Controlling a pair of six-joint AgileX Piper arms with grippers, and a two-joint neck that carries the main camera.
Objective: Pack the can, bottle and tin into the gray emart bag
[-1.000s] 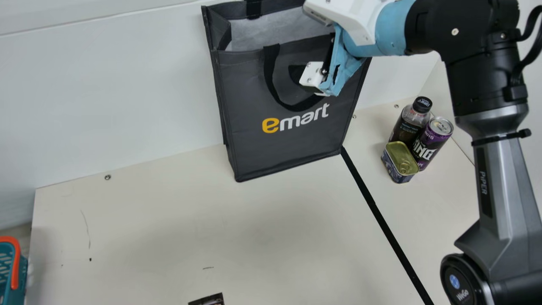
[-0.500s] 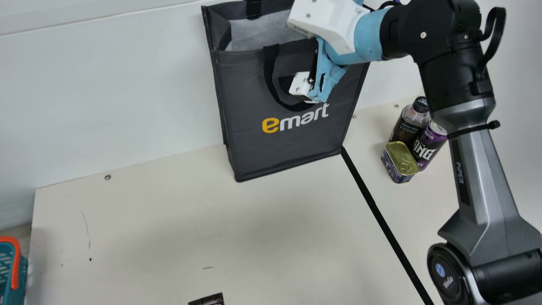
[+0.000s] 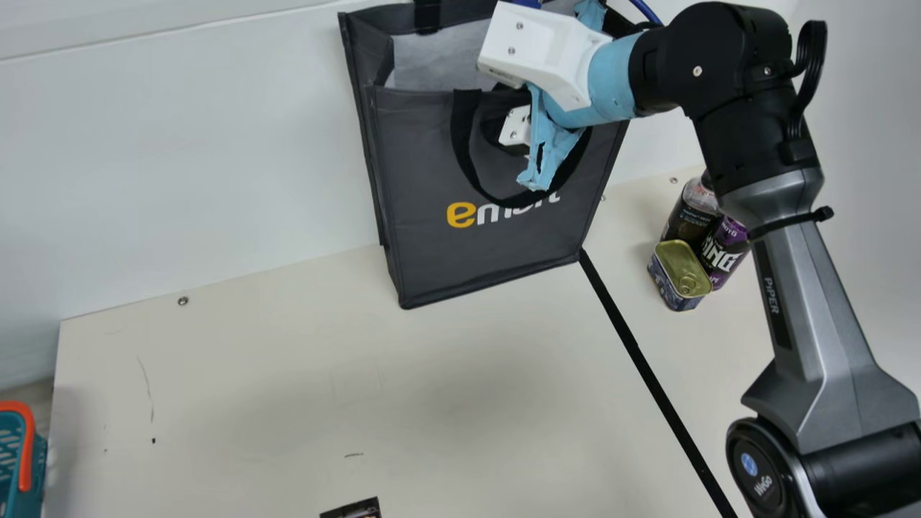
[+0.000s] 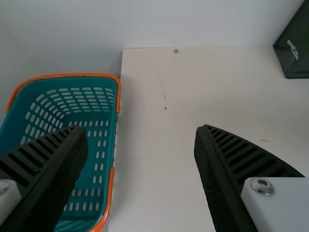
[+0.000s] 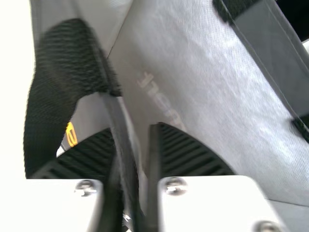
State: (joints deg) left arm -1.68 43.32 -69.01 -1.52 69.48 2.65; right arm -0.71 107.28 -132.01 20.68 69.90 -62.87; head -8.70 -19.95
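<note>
1. Right arm (image 3: 820, 280): black joints, tapering metallic-gray link (image 3: 827, 302) with pale lettering, round blue emblem (image 3: 749, 464).
2. Looping black cables (image 3: 813, 65); slim black tie (image 3: 790, 221).
3. Torn light-blue wrap (image 3: 608, 75), angular white housing (image 3: 540, 50) with small screws (image 3: 519, 26).
4. Right claw (image 3: 512, 147), left claw (image 4: 141, 129): black ribbed fingers (image 4: 244, 157), white plates (image 4: 280, 203), silvery screws (image 4: 262, 185).

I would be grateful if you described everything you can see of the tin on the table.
The tin is a small rounded rectangle with a shiny gold lid, closed, its pull ring toward one end. Its sides are dark with a pale pattern, and it looks like metal. It stands lid-up on the table, outside the bag, right beside the bottle and can; whether they touch is unclear.
</note>
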